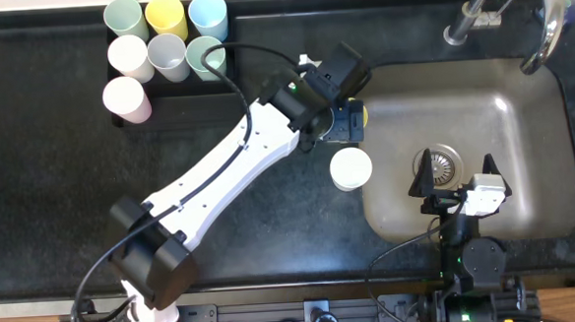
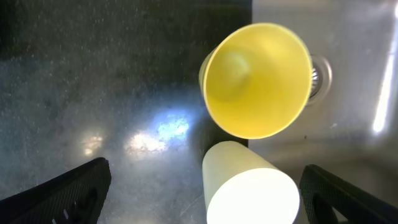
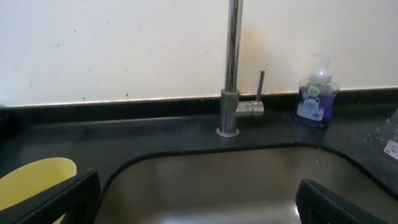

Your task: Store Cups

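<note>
Our left gripper [image 2: 205,166] has its jaws spread wide and holds nothing. It hangs over two cups on the counter [image 1: 52,173] at the sink's [image 1: 521,99] left rim. The white cup [image 2: 249,193] stands to one side, and the yellow cup [image 2: 255,81] stands right under the gripper, mouth open to the wrist camera. We judge both to be light, thin-walled plastic: smooth, a little slippery, and easy to tip or squash. We would pinch one wall just below the rim, one finger inside and one outside, with a gentle squeeze. The right gripper [image 1: 455,170] hovers over the sink, jaws also wide apart and empty. The other cups [image 1: 168,51] stand grouped at the counter's far left. We see no print on any cup. The soap bottle [image 3: 317,99] by the tap bears a label that we leave unread.
</note>
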You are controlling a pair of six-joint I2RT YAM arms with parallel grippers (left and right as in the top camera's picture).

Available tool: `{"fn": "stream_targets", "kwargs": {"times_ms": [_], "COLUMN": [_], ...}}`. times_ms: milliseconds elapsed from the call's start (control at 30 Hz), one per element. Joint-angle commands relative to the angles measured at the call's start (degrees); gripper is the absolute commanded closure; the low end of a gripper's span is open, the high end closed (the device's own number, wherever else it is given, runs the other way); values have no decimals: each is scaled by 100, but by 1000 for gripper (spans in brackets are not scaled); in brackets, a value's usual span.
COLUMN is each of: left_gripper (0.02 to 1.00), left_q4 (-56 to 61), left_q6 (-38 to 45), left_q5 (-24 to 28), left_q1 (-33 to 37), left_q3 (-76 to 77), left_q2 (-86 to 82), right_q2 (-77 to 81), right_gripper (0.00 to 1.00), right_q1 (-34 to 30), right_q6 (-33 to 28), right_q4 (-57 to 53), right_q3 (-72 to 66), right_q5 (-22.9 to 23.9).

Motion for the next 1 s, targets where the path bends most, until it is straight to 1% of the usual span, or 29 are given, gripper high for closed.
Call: {"fn": "stream_targets", "kwargs": {"times_ms": [33,433,467,500,567,600,633,667,733,800,833,1000], "left_gripper": [18,31,88,266,485,702,877,912,908,969,982,982], "left_q4": [-7,400,411,420,426,439,461,487,522,549,562,629], "left_q6": [-74,-157,-160,-184,-212,-221,-219,-219,-219,-219,-221,-232], "left_q5": [168,291,297,299,297,299,313,315,315,317,319,361], "left_q1": [28,289,302,321,345,361,374,385,393,398,404,461], "left_q3": [140,140,140,140,140,140,140,140,140,140,140,140], "left_q2": [343,702,702,702,702,702,704,713,750,807,844,920], "right_q2": [-50,-50,-50,-50,-50,-50,-50,-50,-50,-50,-50,-50], "right_gripper": [5,3,3,3,3,3,5,3,3,5,5,3], "right_q1": [-15,-15,-15,-15,-15,-15,-15,-15,-15,-15,-15,-15], "right_q6": [-2,-2,-2,-2,0,-2,-2,-2,-2,0,-2,-2], "right_q4": [31,31,31,31,31,31,31,31,31,31,31,31], "right_q3": [-76,-76,-76,-76,-76,-76,-76,-76,-76,-76,-76,-76], "right_q5": [-35,-37,-37,-37,-37,-37,-35,-35,-37,-35,-35,-37]}}
